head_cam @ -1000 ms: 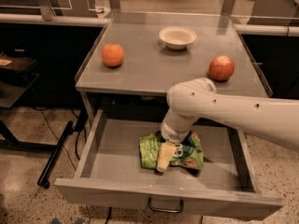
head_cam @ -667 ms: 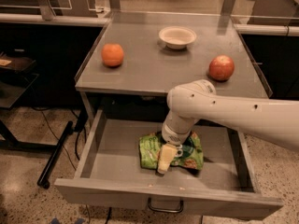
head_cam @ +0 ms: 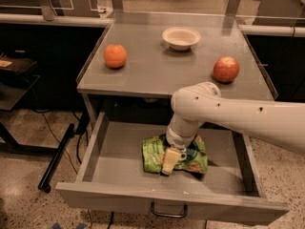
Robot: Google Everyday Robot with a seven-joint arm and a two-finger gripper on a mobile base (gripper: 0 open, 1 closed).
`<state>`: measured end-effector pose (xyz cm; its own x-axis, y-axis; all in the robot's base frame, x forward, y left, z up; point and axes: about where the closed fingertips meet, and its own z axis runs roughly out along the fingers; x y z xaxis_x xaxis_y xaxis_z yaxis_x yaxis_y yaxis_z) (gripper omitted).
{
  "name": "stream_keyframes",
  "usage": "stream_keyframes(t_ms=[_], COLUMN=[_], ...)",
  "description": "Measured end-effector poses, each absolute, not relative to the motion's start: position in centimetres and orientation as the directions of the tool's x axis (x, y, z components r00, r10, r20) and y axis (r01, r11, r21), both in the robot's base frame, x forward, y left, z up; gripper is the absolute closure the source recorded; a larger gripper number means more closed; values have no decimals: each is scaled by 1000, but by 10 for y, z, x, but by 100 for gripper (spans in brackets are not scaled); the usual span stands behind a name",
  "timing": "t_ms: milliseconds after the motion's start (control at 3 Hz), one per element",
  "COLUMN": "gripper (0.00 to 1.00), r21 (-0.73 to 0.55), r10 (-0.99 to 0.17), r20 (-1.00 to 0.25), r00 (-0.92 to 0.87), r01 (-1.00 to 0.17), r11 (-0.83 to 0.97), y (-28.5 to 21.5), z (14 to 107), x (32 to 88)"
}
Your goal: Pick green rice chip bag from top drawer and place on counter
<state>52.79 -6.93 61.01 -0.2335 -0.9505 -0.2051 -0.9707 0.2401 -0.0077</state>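
Reaching down from the right into the wide, shallow grey top drawer [head_cam: 114, 163], the robot's white arm [head_cam: 228, 113] has its cream-coloured hand [head_cam: 170, 162] planted on the crinkled light-green rice chip bag [head_cam: 151, 154]. The bag lies flat on the drawer floor a little right of the middle, nearer the front wall than the back. Compared with a second ago almost nothing has shifted: the hand is at the same spot on the bag's front half, the bag keeps the same outline and has not risen off the floor, and the drawer stands pulled out just as far. I read that as the grasping step in hand, with the lift not yet begun, so the task is at best near its midpoint. Whether the hand has actually closed on the bag cannot be told from this view. Above, the flat grey tabletop [head_cam: 152, 78] carries a round orange fruit [head_cam: 115, 56] on the left, a red apple [head_cam: 226, 69] on the right and a small cream bowl [head_cam: 181, 37] at the back, with bare surface between them near the front where the bag could be set. The thin foil may crumple or slip during the lift, and the arm must clear the tabletop's front edge on the way up.
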Motion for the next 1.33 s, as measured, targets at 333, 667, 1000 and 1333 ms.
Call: stream_keyframes(t_ms=[333, 667, 1000, 1333], gripper=[42, 65, 88, 100], r21=[-8, -8, -8, -8], r10=[-950, -950, -950, -950], r20=[-205, -205, -205, -205], r00=[-233, -233, -233, -234], r01=[-971, -971, -971, -971], r11=[240, 240, 240, 240], y=[-69, -69, -69, -69], z=[610, 610, 610, 614], x=[528, 528, 528, 528])
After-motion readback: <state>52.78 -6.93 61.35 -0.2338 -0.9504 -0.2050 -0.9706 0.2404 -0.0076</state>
